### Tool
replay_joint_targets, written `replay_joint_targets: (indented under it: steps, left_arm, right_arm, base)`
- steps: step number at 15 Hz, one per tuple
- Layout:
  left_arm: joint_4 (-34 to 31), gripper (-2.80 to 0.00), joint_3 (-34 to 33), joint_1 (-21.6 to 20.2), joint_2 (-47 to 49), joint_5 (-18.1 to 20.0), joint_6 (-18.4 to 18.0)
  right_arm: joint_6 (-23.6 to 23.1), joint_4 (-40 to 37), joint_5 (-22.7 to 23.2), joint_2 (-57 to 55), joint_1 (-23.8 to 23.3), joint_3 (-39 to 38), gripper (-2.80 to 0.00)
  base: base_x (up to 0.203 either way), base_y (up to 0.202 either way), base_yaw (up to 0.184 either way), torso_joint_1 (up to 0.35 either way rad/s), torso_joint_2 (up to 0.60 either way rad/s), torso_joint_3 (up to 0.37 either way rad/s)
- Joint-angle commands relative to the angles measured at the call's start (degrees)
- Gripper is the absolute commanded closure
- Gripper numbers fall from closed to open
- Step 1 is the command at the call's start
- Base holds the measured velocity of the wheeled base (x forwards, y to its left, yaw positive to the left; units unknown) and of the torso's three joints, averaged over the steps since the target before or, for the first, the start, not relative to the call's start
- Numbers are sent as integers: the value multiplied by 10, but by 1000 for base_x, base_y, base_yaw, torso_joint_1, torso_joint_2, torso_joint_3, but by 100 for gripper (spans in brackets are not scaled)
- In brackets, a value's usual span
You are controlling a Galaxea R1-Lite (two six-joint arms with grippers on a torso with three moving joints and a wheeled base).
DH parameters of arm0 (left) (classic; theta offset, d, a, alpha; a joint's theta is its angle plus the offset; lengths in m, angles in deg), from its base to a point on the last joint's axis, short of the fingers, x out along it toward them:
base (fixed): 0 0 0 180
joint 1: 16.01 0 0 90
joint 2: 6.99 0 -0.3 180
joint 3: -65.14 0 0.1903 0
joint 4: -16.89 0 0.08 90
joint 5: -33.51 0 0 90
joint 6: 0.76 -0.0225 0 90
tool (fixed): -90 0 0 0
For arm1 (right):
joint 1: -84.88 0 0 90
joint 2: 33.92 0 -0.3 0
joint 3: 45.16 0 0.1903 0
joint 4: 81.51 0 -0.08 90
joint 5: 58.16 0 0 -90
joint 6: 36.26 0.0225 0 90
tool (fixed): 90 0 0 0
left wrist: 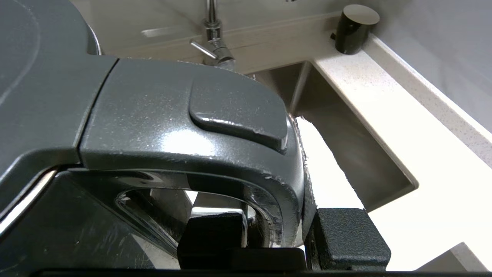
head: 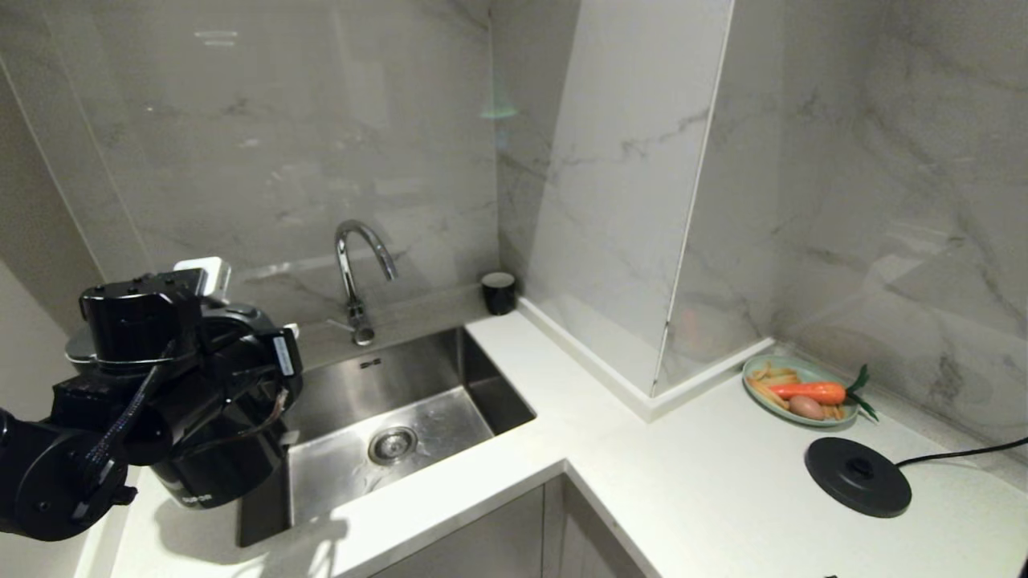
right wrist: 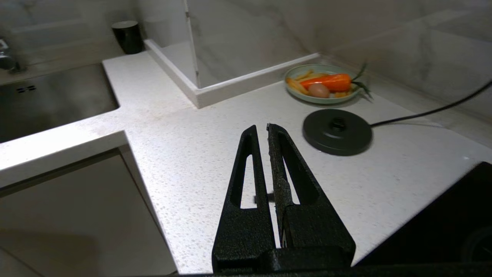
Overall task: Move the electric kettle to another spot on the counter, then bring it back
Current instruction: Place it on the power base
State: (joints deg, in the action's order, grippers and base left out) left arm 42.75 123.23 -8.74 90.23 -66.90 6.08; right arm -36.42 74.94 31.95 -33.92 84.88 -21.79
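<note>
The electric kettle (head: pixel 218 474), glossy black with small white lettering near its bottom, is at the left end of the sink, over the counter (head: pixel 691 474). My left gripper (left wrist: pixel 280 234) is shut on its loop handle (left wrist: pixel 184 127): one finger sits inside the loop and the other outside. The wrist hides most of the kettle in the head view, and I cannot tell whether its bottom touches the counter. My right gripper (right wrist: pixel 261 129) is shut and empty, hovering over the counter near the front edge.
The steel sink (head: pixel 474 377) and tap (head: pixel 357 273) lie right of the kettle. A small black cup (head: pixel 499 292) stands by the wall. The corded black base disc (head: pixel 858 476) and a plate of vegetables (head: pixel 763 371) sit at the far right.
</note>
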Motion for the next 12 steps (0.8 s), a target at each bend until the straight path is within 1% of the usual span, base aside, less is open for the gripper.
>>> replay_joint_targets:
  steps: [1, 3, 12]
  left_arm:
    - [3, 0, 1, 0, 1, 0, 1]
    - [3, 0, 2, 0, 1, 0, 1]
    - [3, 0, -1, -1, -1, 0, 2]
  right_arm:
    - [0, 0, 0, 0, 0, 0, 0]
    - [0, 0, 1, 0, 0, 0, 0]
    - [0, 0, 1, 0, 0, 0, 0]
  base:
    - [2, 14, -73, 4, 6, -2]
    - [5, 7, -145, 5, 4, 1]
    - [1, 9, -176, 2, 5, 4]
